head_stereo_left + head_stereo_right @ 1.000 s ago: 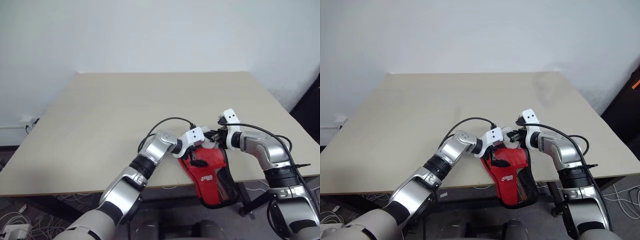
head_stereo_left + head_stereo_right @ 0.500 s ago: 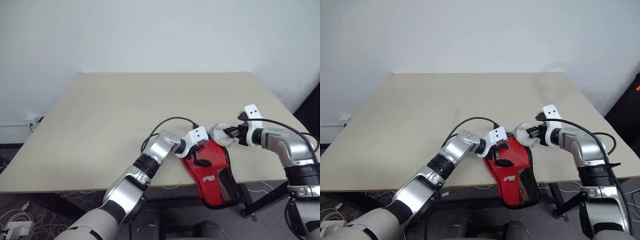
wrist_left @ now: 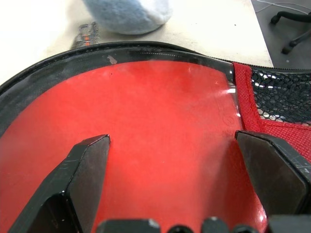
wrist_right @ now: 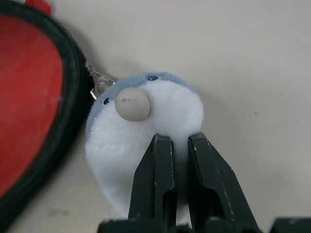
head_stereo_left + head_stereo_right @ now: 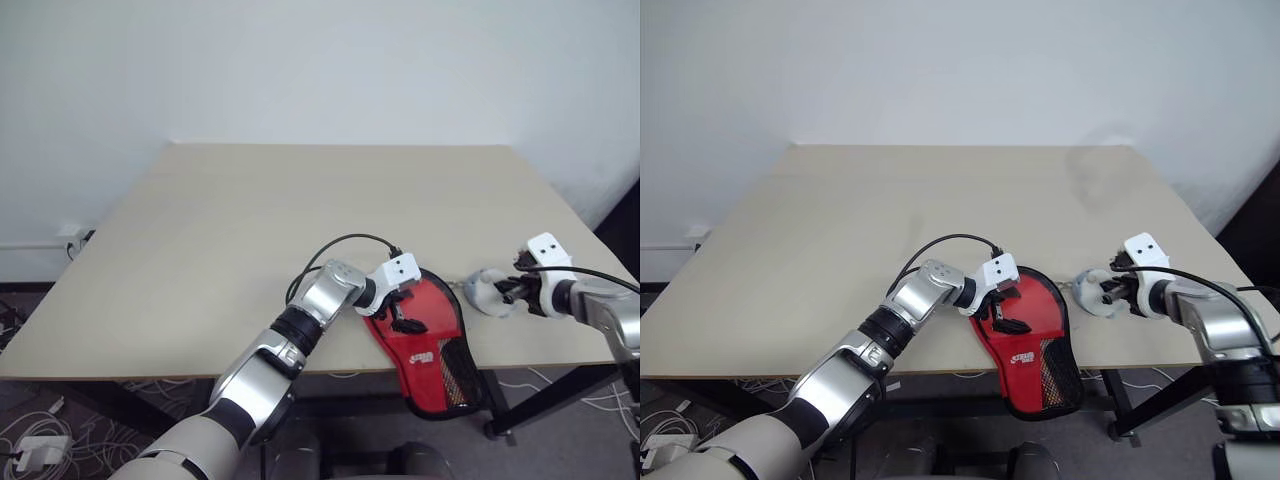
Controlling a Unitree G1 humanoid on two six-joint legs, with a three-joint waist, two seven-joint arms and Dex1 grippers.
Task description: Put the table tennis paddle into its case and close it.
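Right tool (image 4: 175,145), clamped on the blue-white plush zipper charm (image 4: 146,141), has drawn it toward 3 o'clock; the red-and-black paddle-shaped zip case (image 5: 1025,335) looks nearly zipped. Left tool (image 3: 175,160) spread open, pinning case to bench (image 5: 890,220).

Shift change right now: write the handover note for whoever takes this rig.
Left end effector: open, over the flat red and black paddle-shaped zip case, which lies at the near edge of the beige table, mesh end overhanging.
Right end effector: shut on the blue and white plush charm linked by a small chain to the case's rim, out to the case's right.
Red rubber shows through the case's clear panel.
Whether the zip is fully closed cannot be told; check it.
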